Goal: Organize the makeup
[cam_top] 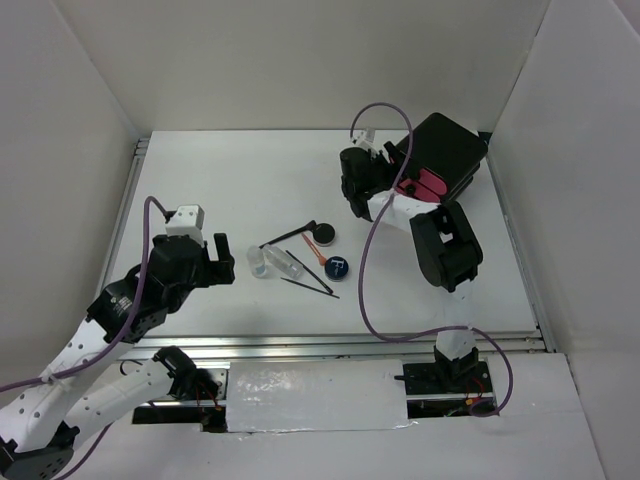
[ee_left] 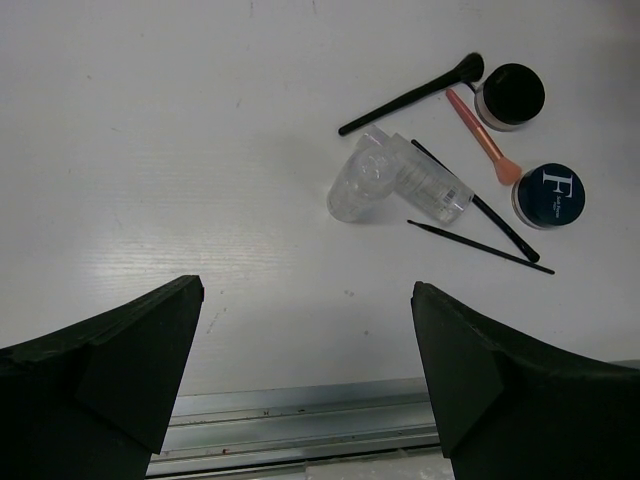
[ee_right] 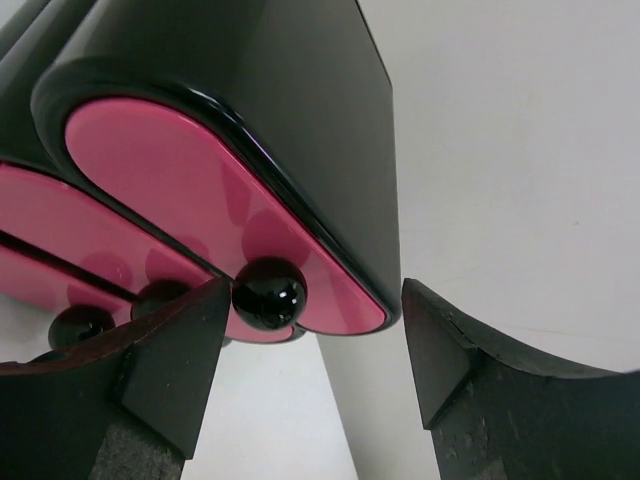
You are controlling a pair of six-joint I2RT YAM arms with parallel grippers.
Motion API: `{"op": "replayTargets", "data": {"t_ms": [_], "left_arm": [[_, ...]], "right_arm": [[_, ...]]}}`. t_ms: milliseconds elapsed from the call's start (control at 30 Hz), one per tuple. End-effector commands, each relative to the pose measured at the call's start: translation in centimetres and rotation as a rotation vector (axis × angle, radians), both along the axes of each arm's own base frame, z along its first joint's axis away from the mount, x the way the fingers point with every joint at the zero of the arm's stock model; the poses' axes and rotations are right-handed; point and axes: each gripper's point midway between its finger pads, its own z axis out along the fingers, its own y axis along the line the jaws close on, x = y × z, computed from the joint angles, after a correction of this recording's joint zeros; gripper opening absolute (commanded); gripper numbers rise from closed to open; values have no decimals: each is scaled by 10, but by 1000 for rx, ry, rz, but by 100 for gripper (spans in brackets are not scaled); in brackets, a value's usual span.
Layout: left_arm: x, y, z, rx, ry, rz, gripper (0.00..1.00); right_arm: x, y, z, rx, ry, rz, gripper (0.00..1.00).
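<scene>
At right hand [ee_right: 312, 330], drawer knob [ee_right: 268, 293], perhaps touching

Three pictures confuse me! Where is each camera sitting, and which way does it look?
Top: above and behind, looking down at table; left arm, right arm show.
Left wrist: looks down at makeup; left gripper shows.
Right wrist: faces pink drawers of black box; right gripper shows.
Shared: top and left wrist see makeup.

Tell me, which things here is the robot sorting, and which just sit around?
Sorting: black compact, blue compact, brush, orange stick, vial, tube, pencils.
Sitting around: drawer box.
</scene>
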Motion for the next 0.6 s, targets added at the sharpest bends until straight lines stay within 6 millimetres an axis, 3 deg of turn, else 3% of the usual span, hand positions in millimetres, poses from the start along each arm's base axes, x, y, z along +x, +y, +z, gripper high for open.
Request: {"op": "replayTargets", "data": {"t_ms": [0, 233, 333, 400, 567], "left_arm": [[2, -3, 8, -18, -35, -12, 99], [1, -3, 10, -25, -45, -11, 99], [1, -3, 10, -25, -45, -11, 99], [1, -3, 10, -26, -46, -11, 99], [1, -3, 11, -27, -46, -16, 99]], "right_arm": [[4, -7, 5, -29, -53, -39, 77], [-2, -5, -4, -33, -40, -30, 77], [1, -2, -14, 37, -61, -25, 76], [-2, 0, -27, 38, 22, -11, 75], [4, 0, -36, 68, 19, -13, 73]]}}
